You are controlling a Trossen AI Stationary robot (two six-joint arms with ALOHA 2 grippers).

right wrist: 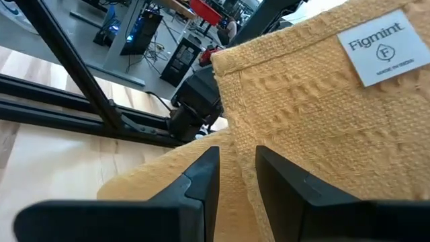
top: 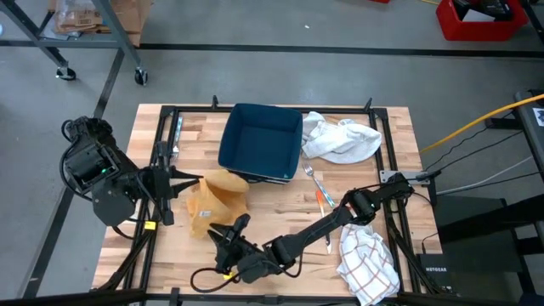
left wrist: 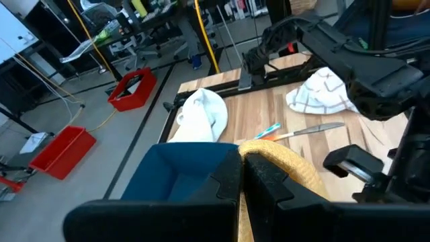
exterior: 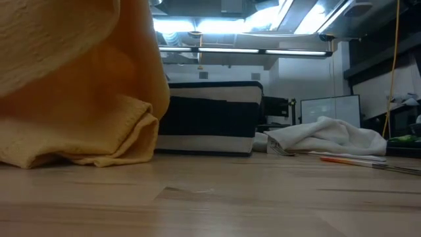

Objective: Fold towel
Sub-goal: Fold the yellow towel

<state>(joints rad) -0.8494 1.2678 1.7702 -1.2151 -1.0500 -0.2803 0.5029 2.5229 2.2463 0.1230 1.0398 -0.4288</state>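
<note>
Roughly mid-fold, by the look of it, nowhere near done. Yellow towel (top: 218, 202) sitting on the wooden surface (top: 280, 212) toward the left-front, just in front of the blue bin (top: 260, 143) and right beside the left arm. Still bunched and humped rather than flat: in the low view a big sheet of it hanging in the air with a crumpled roll resting on the wood underneath, so one side lifted and the rest dragging. Left gripper (top: 183, 180) pressed together on the towel's left edge, fabric visibly pinched between the dark fingers in the left wrist view. Right gripper (top: 228, 235) reaching in from the front-right, fingers part-spread with the cloth running between them in its own wrist view, label patch showing just above; close beside the towel but not pinching it. Left to do, as a guess: carry the lifted edge over, lay it on the far half, flatten, maybe a second fold. As for orientation, too rumpled for a clean long axis, but the lump seems to run front to back, slightly tilted, with the raised edge facing the left arm. White cloth (top: 342, 138) and checked cloth (top: 367, 262) well apart, not involved.
</note>
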